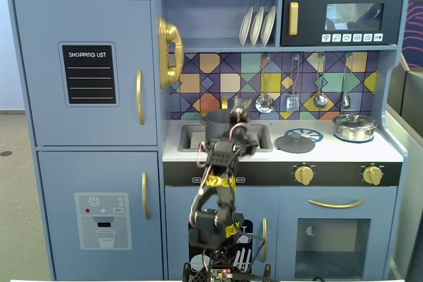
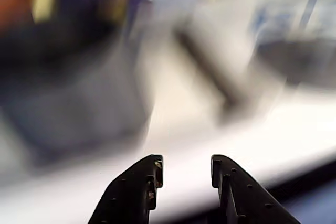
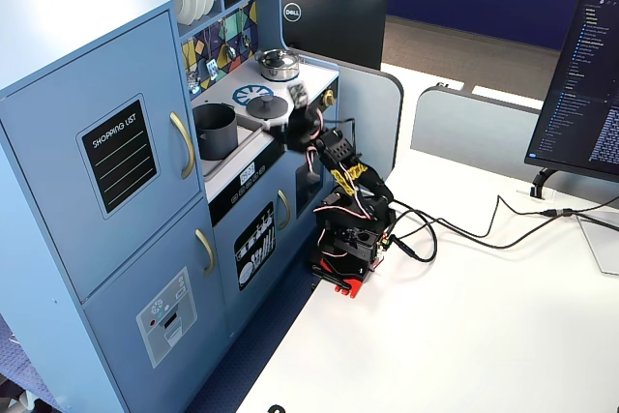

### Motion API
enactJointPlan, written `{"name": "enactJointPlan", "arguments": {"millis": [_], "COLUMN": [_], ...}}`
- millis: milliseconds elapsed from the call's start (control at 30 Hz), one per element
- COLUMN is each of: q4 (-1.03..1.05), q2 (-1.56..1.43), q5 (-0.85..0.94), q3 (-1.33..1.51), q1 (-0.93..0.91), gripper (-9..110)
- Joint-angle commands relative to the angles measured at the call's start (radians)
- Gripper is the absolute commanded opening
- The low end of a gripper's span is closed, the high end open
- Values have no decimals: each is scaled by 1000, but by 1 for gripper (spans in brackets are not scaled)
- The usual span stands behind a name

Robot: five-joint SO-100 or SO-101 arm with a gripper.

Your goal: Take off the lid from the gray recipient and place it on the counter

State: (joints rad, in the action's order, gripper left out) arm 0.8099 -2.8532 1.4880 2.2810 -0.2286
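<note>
Lid (image 1: 295, 142) first: from where I stand it looks already off, lying flat on the white table (image 1: 390, 152) over the printed burner ring, well apart from the gray recipient (image 1: 218, 123), which stands open-topped in the sink cut-out. In the other fixed view the same dark disc (image 3: 263, 106) sits between the open pot (image 3: 215, 130) and the shiny silver pot (image 3: 279, 64) further along. So I judge the job essentially done, with only the arm's retreat left.

The tool (image 2: 185, 170) is released, its two black fingers parted with nothing between them.

The lid is a flat, matte dark gray round with a small central knob. The recipient is a plain, dull cylinder; the silver pot (image 1: 354, 127) gleams by contrast. The table is smooth and white.
</note>
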Motion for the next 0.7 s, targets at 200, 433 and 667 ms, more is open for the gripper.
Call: {"name": "enactJointPlan", "arguments": {"millis": [200, 433, 667], "q4": [268, 252, 454], "q2": [-127, -175, -255], "q5": [-23, -25, 141], "q3": [353, 609, 719], "q1": [285, 336, 264], "gripper": [0, 0, 0]}}
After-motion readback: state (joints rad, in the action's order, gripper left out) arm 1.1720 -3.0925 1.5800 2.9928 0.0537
